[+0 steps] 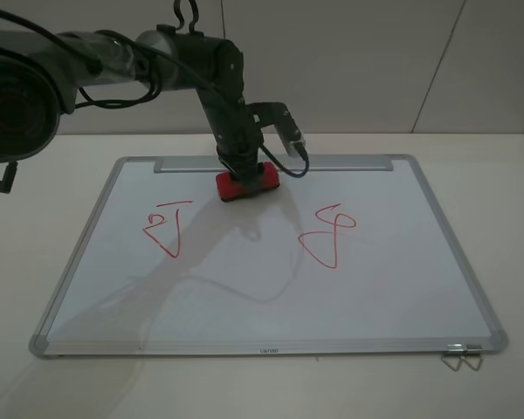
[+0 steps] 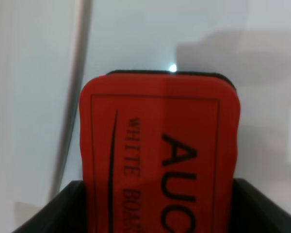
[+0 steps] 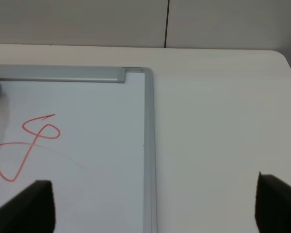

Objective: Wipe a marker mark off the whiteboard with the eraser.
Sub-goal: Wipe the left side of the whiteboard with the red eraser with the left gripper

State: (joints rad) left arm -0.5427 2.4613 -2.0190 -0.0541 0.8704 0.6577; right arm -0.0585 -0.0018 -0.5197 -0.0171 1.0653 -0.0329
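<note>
The whiteboard (image 1: 271,297) lies flat on the table. Its grey tray strip (image 1: 349,162) runs along the far edge. The marker mark (image 1: 168,227), a thin red triangle with a bar on top, is on the board's left half. My left gripper (image 1: 243,172) is shut on the red eraser (image 1: 247,182), low over the board just in front of the tray strip, up and to the right of the mark. In the left wrist view the eraser (image 2: 160,155) fills the space between the black fingers (image 2: 63,208). My right gripper (image 3: 153,206) is part open, held high off the board.
A red looped figure-8 scribble (image 1: 329,236) (image 3: 29,143) marks the board's right half. Two wire binder clips (image 1: 463,358) hang at the near right corner. The left arm (image 1: 157,61) reaches in from the upper left. Bare tabletop (image 3: 223,121) lies right of the board.
</note>
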